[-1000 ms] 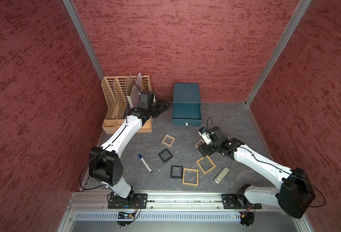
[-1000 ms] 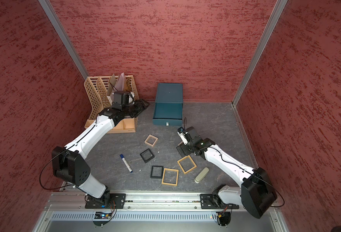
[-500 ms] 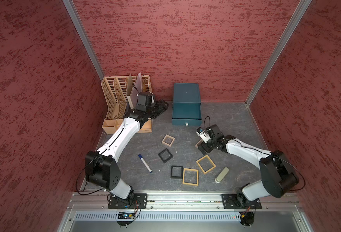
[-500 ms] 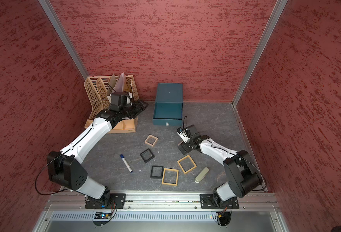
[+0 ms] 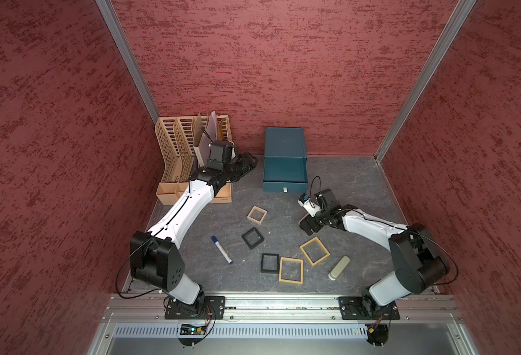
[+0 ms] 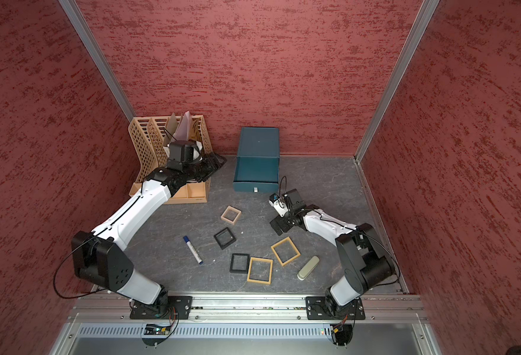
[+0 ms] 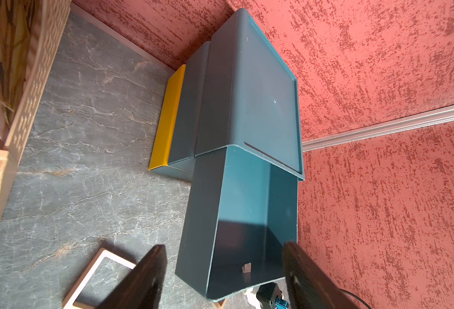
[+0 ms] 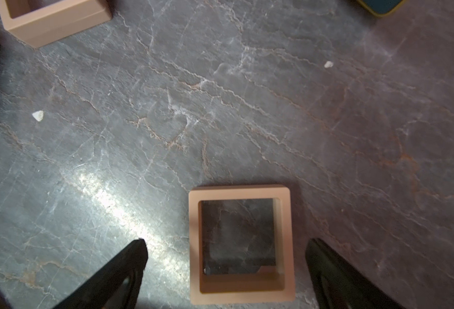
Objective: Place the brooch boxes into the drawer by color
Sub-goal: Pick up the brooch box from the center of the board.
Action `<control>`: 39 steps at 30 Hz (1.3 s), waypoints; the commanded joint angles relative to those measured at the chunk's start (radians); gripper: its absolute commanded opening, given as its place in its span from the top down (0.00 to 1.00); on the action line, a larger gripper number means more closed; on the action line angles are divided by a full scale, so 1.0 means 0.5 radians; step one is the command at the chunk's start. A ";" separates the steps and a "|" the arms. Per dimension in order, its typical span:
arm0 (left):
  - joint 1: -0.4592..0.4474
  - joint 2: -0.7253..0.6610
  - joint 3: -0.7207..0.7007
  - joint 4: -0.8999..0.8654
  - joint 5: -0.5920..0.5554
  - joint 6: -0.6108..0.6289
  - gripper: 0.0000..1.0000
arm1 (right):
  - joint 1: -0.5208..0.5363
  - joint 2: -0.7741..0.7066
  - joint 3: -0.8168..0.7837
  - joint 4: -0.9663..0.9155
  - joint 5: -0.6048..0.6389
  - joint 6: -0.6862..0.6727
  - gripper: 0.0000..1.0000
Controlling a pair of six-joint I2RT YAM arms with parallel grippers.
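Observation:
The teal drawer chest (image 5: 284, 144) stands at the back wall with its top drawer (image 5: 285, 175) pulled out and bare inside (image 7: 247, 214). My left gripper (image 5: 248, 163) hangs open to the left of it, holding nothing (image 7: 224, 246). My right gripper (image 5: 307, 226) is open and low over a pale beige brooch box (image 8: 240, 244), a finger on each side and apart from it; the top views hide that box. On the floor lie another beige box (image 5: 257, 214), two black ones (image 5: 252, 238) (image 5: 269, 263) and two tan ones (image 5: 291, 270) (image 5: 314, 250).
A tan slotted file rack (image 5: 185, 153) stands in the back left corner behind my left wrist. A blue-capped marker (image 5: 221, 249) lies left of the black boxes and a pale green cylinder (image 5: 339, 268) right of the tan ones. A yellow panel (image 7: 167, 120) shows at the chest's foot.
The right arm's shoulder and elbow have swung inward while its gripper stayed over the beige box and settled lower. The left arm has barely shifted. Both grippers have kept their openings.

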 commanded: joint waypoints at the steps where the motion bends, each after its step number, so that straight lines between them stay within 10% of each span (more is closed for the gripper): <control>1: 0.000 -0.038 -0.003 0.036 0.010 0.014 0.27 | -0.016 0.039 -0.008 0.047 0.055 0.004 0.02; 39: -0.003 -0.022 0.065 0.032 0.025 -0.004 0.28 | 0.009 0.174 0.073 -0.129 0.234 0.132 0.21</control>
